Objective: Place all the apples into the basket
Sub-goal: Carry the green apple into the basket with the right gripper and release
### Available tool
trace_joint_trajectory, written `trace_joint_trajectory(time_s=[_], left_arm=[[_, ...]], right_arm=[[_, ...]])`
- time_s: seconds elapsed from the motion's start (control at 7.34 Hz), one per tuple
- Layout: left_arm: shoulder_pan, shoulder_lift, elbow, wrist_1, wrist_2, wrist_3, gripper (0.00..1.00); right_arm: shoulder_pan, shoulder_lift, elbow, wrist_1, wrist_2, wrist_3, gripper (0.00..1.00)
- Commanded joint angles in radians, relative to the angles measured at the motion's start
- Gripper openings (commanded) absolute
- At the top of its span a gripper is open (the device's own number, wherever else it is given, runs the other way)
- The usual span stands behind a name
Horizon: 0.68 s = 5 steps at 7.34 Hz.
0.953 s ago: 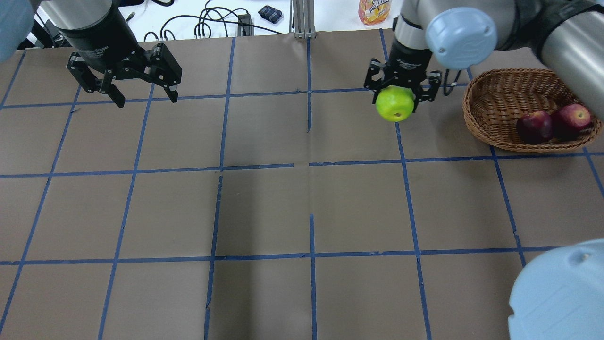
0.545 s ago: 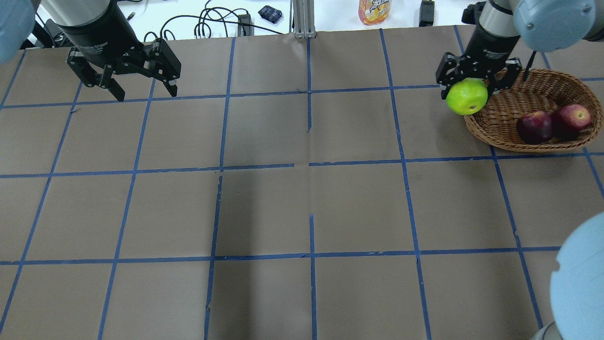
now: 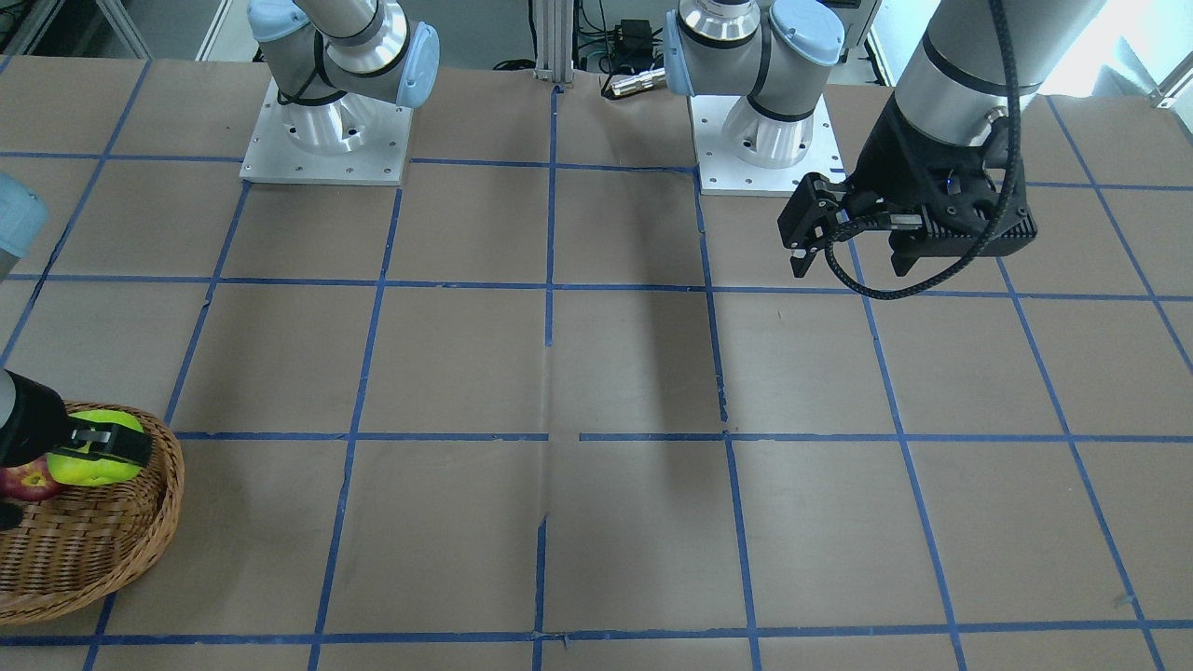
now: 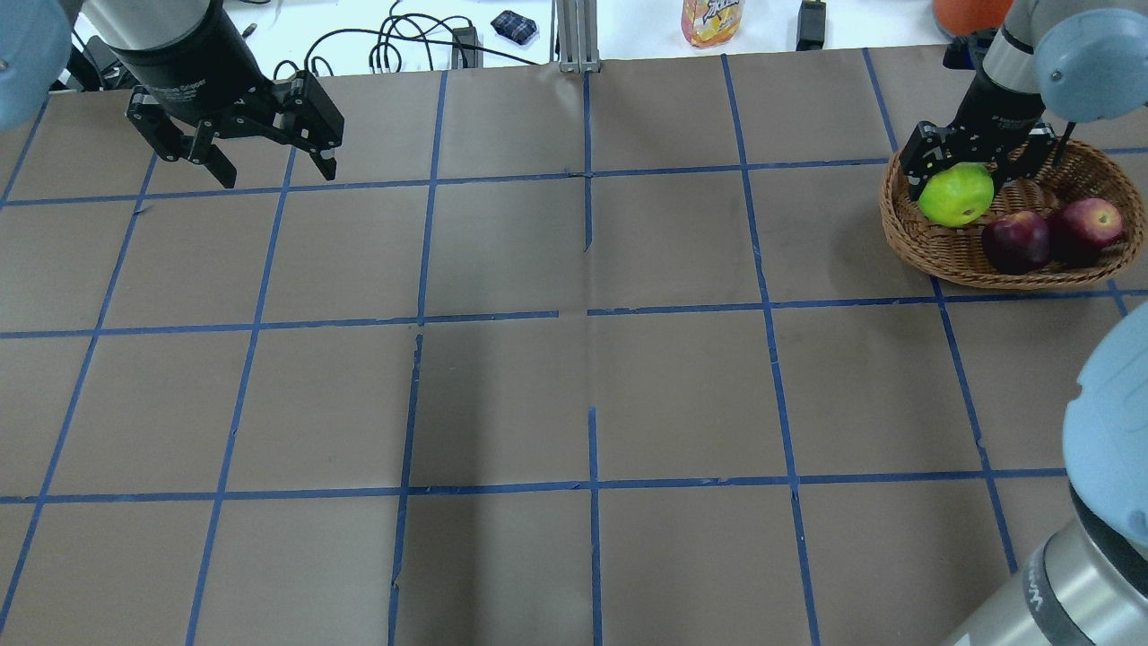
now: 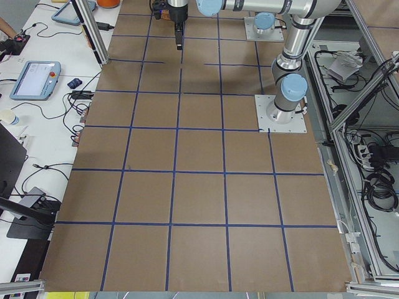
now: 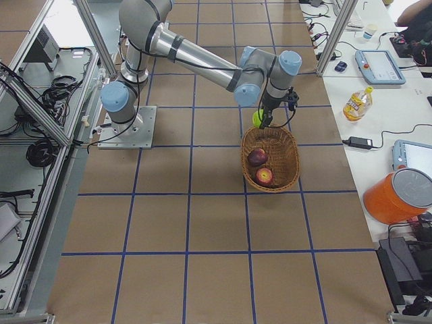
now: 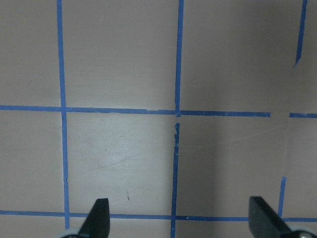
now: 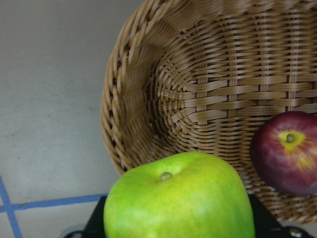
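Note:
The yellow-green apple (image 4: 956,194) is held in my right gripper (image 4: 973,175), which is shut on it, just above the left end of the wicker basket (image 4: 942,256). The dark maroon apple (image 4: 1015,241) and the red apple (image 4: 1087,224) lie in the basket. In the right wrist view the green apple (image 8: 178,198) hangs over the basket's inner wall (image 8: 208,89), with a dark red apple (image 8: 287,151) beside it. In the front view the green apple (image 3: 93,447) is over the basket (image 3: 140,540). My left gripper (image 4: 273,178) is open and empty at the far left.
A drink bottle (image 4: 713,20) and cables (image 4: 395,45) lie on the white bench past the table's far edge. An orange jug (image 6: 398,196) stands on the side bench. The left wrist view shows only taped table under the open gripper (image 7: 181,220).
My right gripper has carried the green apple to the right, from over the bare table to over the basket's left end. The left gripper has stayed put.

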Motion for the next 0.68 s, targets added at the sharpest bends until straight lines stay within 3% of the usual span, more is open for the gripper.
trace_joint_trajectory(time_s=[0.0,0.14,0.27,0.54], left_arm=[[0.001,0.002,0.000,0.009,0.000,0.000,1.00],[0.004,0.002,-0.011,0.010,-0.012,0.005,1.00],[0.001,0.005,-0.013,0.010,-0.006,0.002,1.00],[0.003,0.005,-0.013,0.010,0.002,0.003,1.00]], right_arm=[[-0.015,0.062,0.000,-0.118,-0.021,-0.039,0.00],[-0.015,0.070,0.002,-0.135,-0.023,-0.039,0.05],[-0.015,0.070,0.005,-0.136,-0.023,-0.037,0.66],[-0.016,0.067,0.005,-0.114,-0.026,-0.039,1.00]])
